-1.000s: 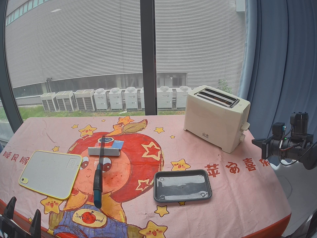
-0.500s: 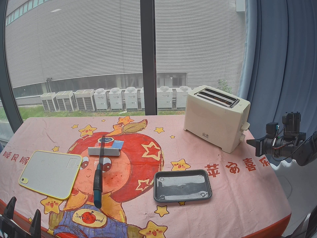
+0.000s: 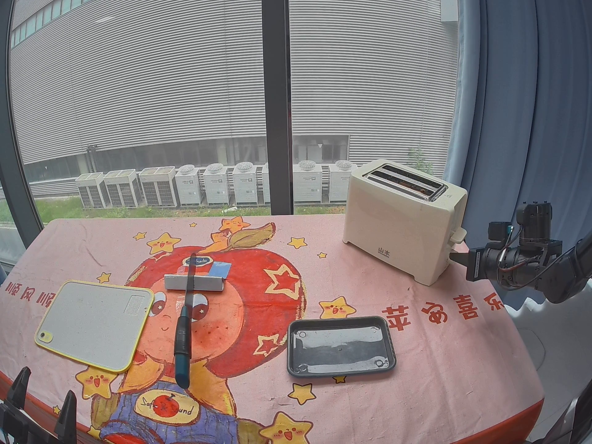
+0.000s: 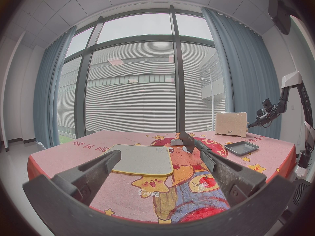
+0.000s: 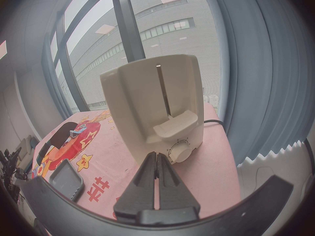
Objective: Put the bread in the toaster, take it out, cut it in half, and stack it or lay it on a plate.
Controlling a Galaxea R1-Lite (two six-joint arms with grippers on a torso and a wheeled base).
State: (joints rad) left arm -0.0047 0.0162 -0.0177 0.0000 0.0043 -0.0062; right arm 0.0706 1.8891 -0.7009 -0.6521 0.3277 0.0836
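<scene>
since it is closed tight, the right pincer [image 5: 157, 155] likely serves as 1 probe for the toaster [image 5: 137, 92] lever [image 5: 175, 127]; left pincer [image 4: 159, 153] wide open.

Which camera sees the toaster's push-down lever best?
The right wrist view: the lever sits close and faces the camera, above the dial. The head view shows it as a small tab on the side of the toaster. In the left wrist view it's too small to tell.

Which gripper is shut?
The right gripper, by the toaster: its fingers meet, while the left gripper stands wide open.
</scene>
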